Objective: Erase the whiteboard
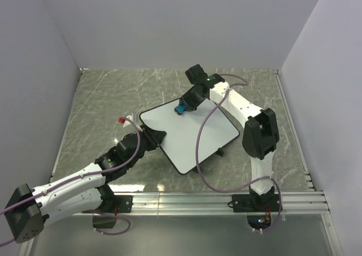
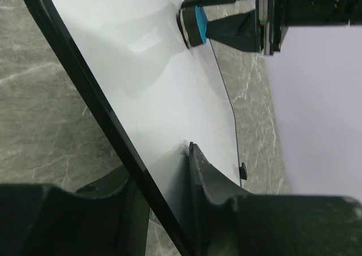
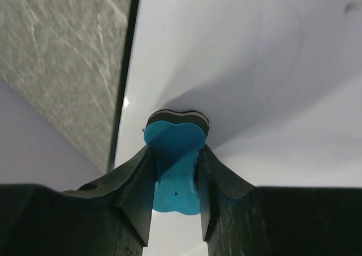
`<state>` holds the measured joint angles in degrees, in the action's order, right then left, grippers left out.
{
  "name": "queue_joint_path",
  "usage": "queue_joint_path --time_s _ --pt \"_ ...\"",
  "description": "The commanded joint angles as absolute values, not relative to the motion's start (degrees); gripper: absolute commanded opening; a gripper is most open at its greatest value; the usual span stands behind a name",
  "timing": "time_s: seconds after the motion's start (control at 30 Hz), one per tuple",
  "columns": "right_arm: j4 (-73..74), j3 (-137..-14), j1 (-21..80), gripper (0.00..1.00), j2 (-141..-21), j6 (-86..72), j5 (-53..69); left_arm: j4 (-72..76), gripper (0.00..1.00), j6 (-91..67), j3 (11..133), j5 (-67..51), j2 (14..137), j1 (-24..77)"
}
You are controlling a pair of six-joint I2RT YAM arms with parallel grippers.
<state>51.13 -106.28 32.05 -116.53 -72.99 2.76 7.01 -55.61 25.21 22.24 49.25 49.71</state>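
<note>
Whiteboard [image 1: 189, 134]: frame centre, over worktop [image 1: 102, 98]; I judge it light, stiff, slick.
Left pincer [image 1: 157, 136]: clamped on its left rim, the sensible hold.
Right pincer [image 1: 185, 105]: gripping blue eraser [image 1: 180, 108] near the board's upper edge.

No readable txt, labels, brands or nos. in any view. The large flat white whiteboard w/ thin black rim [image 1: 186, 137] carries just one tiny dark speck [image 3: 346, 7], seen in the right wrist view and too small to read as a char. The small blue eraser block [image 3: 172, 171] shows no legible print either.
</note>
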Motion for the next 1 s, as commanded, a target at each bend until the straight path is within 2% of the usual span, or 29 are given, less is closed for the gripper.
queue_joint_path --time_s 0.0,0.27,0.63,0.73,0.97 --pt "51.86 -97.32 35.59 0.00 -115.67 -77.60 8.17 -6.94 0.00 -40.87 23.73 19.86 51.24 51.06" --pt "50.72 -93.17 33.58 0.00 -114.79 -77.08 7.74 -6.86 0.00 -40.78 23.82 19.60 51.42 51.06" --pt "52.90 -94.49 20.68 0.00 -119.18 -69.18 3.87 -6.94 0.00 -40.87 23.82 19.16 51.50 51.06" --pt "53.35 -90.89 15.93 0.00 -116.29 -67.07 1.24 -6.94 0.00 -40.87 23.73 19.07 51.50 51.15" --pt "52.38 -77.63 5.82 0.00 -101.02 -63.81 -4.12 -7.12 0.00 -41.22 23.47 20.48 50.19 51.15"
